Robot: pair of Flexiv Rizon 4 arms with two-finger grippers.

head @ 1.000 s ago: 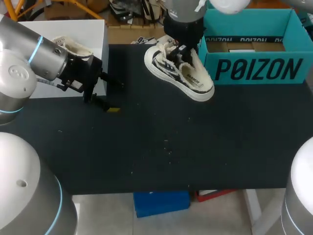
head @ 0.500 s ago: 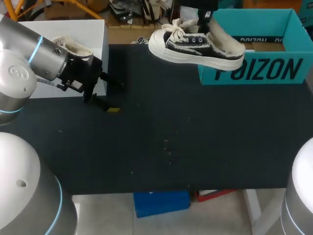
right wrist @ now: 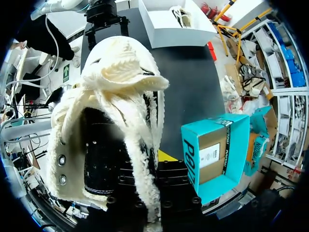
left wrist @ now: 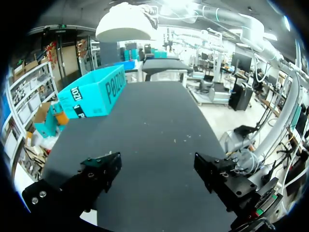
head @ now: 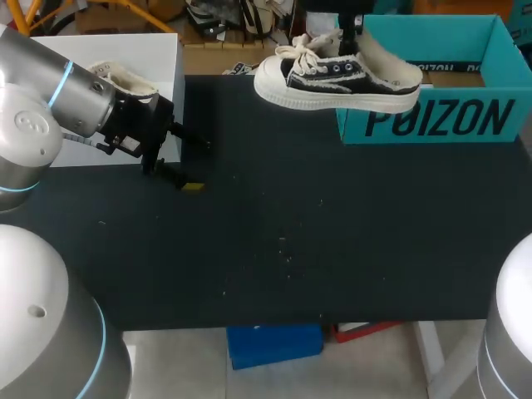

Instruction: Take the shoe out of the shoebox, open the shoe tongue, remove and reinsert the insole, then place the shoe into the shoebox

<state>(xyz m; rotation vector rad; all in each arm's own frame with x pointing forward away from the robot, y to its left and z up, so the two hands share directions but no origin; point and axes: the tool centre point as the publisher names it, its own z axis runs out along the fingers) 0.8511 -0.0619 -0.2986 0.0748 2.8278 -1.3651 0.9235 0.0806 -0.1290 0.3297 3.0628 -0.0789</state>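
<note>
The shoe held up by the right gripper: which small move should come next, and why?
Probably carry the sneaker sideways until it hangs fully above the open teal shoebox. The right gripper holds it by the collar, in the air, sole about level. In the head view only its heel end overlaps the box's corner, and its toe is over the bare table.

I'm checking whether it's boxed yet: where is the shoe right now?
Head view: the shoe hangs from the right gripper over the table's far edge, right of middle, overlapping the teal shoebox's near left corner, not inside it.
</note>
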